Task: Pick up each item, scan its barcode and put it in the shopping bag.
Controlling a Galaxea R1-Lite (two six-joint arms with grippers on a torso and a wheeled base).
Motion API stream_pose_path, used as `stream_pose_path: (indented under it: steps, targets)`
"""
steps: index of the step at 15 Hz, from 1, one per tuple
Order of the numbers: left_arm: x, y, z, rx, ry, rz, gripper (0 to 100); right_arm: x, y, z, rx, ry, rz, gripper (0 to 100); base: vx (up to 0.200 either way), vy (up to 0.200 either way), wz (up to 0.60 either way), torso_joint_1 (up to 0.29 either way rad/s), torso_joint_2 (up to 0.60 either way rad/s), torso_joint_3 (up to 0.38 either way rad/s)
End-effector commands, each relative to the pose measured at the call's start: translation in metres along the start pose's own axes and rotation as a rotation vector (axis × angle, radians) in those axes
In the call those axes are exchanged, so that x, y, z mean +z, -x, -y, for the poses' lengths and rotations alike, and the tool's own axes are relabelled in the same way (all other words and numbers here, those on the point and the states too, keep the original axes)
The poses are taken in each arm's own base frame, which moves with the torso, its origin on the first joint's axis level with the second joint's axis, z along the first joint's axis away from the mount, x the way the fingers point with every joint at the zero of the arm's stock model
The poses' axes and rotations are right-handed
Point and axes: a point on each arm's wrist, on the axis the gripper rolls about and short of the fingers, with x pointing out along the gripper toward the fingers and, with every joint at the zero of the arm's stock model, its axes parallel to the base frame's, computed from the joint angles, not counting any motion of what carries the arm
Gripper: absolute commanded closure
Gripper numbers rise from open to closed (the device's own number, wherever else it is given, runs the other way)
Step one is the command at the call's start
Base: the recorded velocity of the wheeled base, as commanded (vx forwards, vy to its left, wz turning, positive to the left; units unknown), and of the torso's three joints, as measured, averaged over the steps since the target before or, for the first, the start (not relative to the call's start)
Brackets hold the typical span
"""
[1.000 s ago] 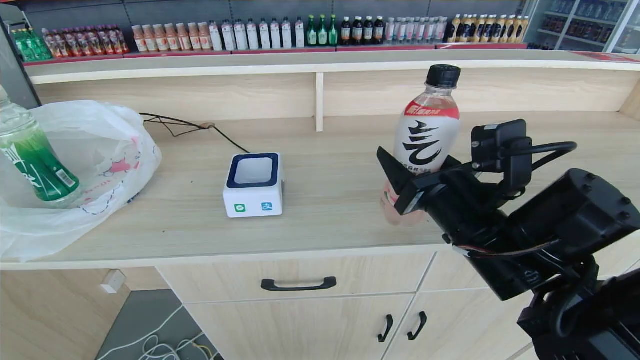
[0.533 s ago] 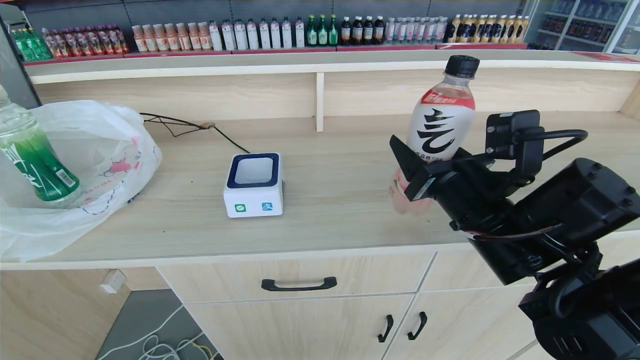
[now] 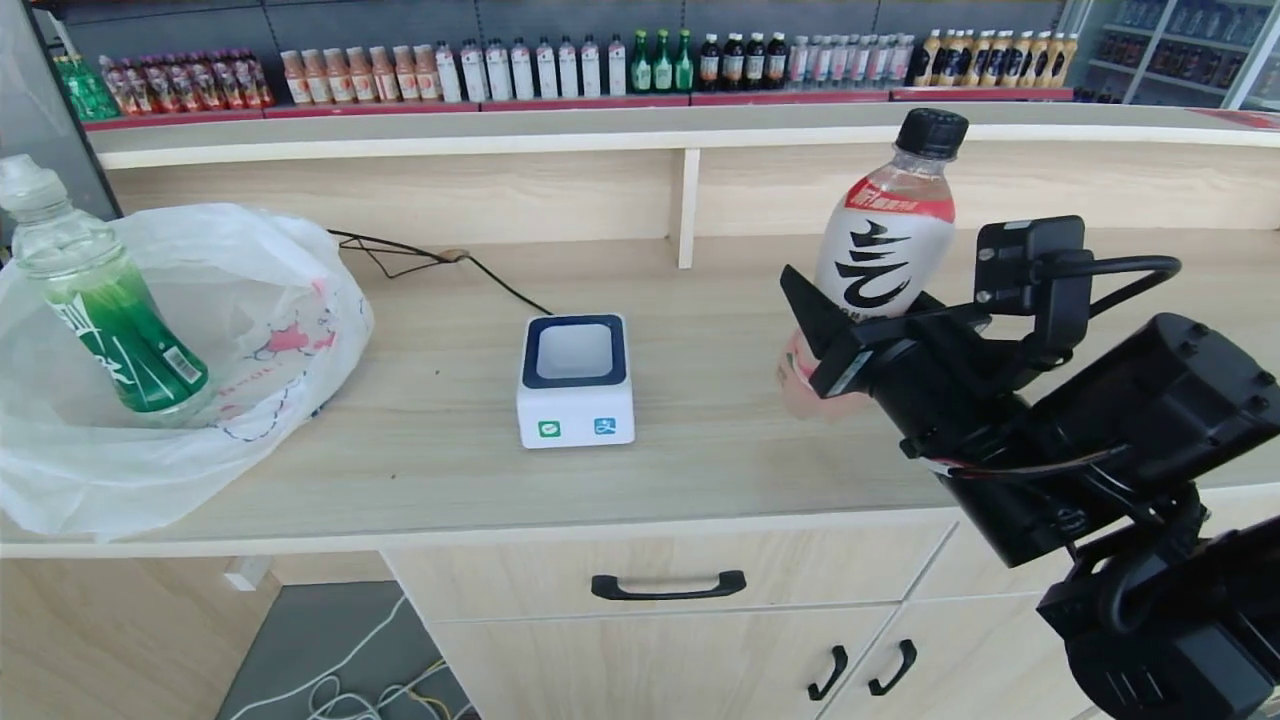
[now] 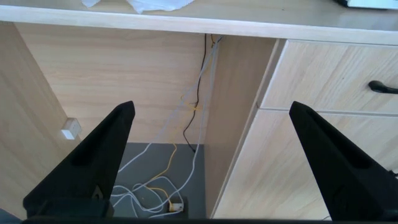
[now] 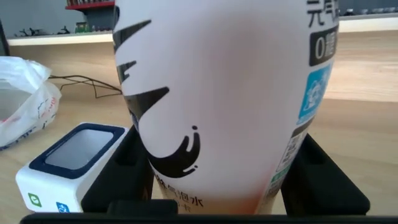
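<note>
Right of the scanner (image 3: 575, 380), pink drink bottle (image 3: 885, 250) held upright, right gripper (image 3: 850, 345) jaws closed on its lower body, seemingly lifted just clear of the counter (image 3: 700, 460). Far left of the scanner, green bottle (image 3: 115, 320) standing inside the shopping bag (image 3: 290, 300). Below and left of the scanner, by the cabinet front (image 4: 311, 93), left gripper (image 4: 205, 168) jaws spread wide, gripping nothing.

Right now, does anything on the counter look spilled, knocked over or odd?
Nothing stands out. The right gripper holds the white bottle slightly tilted, cap on. The green bottle leans in the bag, capped. The scanner sits flat; no spill.
</note>
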Motion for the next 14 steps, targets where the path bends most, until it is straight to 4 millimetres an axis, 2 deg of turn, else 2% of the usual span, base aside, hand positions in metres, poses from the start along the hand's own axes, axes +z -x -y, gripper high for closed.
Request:
stream_pose_path:
  steps: [1,11,14]
  targets:
    - [0.000,0.000,0.000,0.000,0.000,0.000,0,0.000,0.000,0.000,0.001,0.000,0.000,100,0.000,0.200,0.00,-0.012,0.00,0.007]
    - [0.000,0.000,0.000,0.000,0.003,0.000,0,0.010,0.001,0.001,-0.008,-0.005,0.026,100,0.000,0.200,0.00,0.006,0.00,0.003]
    - [0.000,0.000,0.000,0.000,0.002,0.000,0,0.025,-0.007,0.007,-0.113,-0.018,0.087,100,0.000,0.200,0.00,0.002,0.00,0.002]
